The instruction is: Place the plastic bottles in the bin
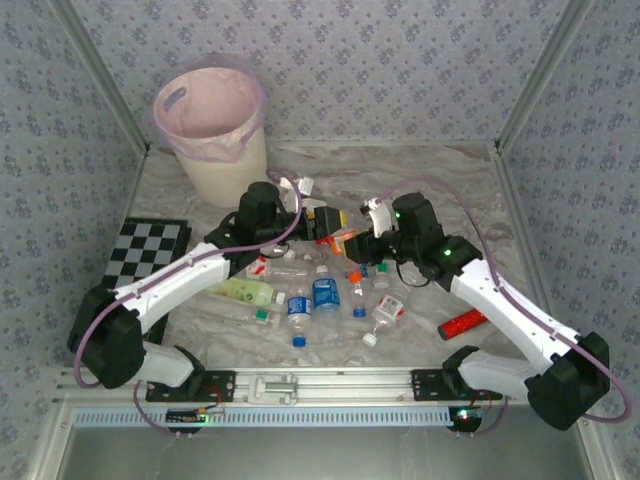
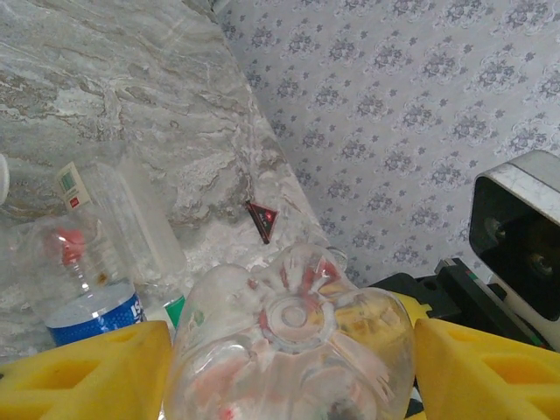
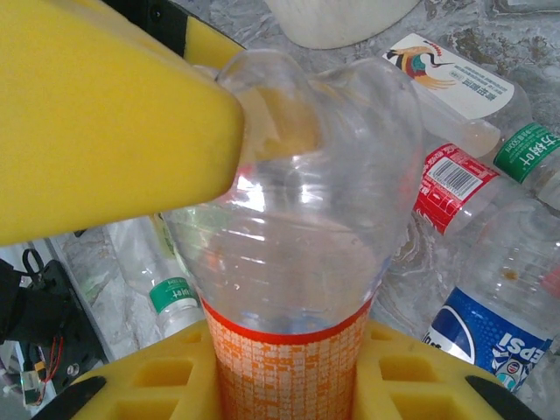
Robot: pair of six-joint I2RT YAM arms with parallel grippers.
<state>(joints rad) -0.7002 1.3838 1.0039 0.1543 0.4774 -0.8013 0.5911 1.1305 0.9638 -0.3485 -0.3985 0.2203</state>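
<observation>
A clear bottle with an orange label (image 1: 345, 240) hangs above the pile, held by my right gripper. My left gripper (image 1: 325, 222) is part open around its clear base end (image 2: 293, 324), with a yellow finger on each side. My right gripper (image 3: 284, 376) is shut on the orange-labelled part (image 3: 284, 367), and a left yellow finger (image 3: 96, 122) lies against the far end. Several more plastic bottles lie on the table below, among them a pale green one (image 1: 245, 291), a blue-labelled one (image 1: 325, 295) and a red-white one (image 1: 390, 310). The bin (image 1: 225, 170), cream with a pink liner, stands at the back left.
A checkerboard (image 1: 148, 250) lies at the left. A red cylinder (image 1: 462, 323) rests near the right arm. Patterned walls close in the back and both sides. A small dark triangle (image 2: 262, 219) lies on the marble top near the right wall.
</observation>
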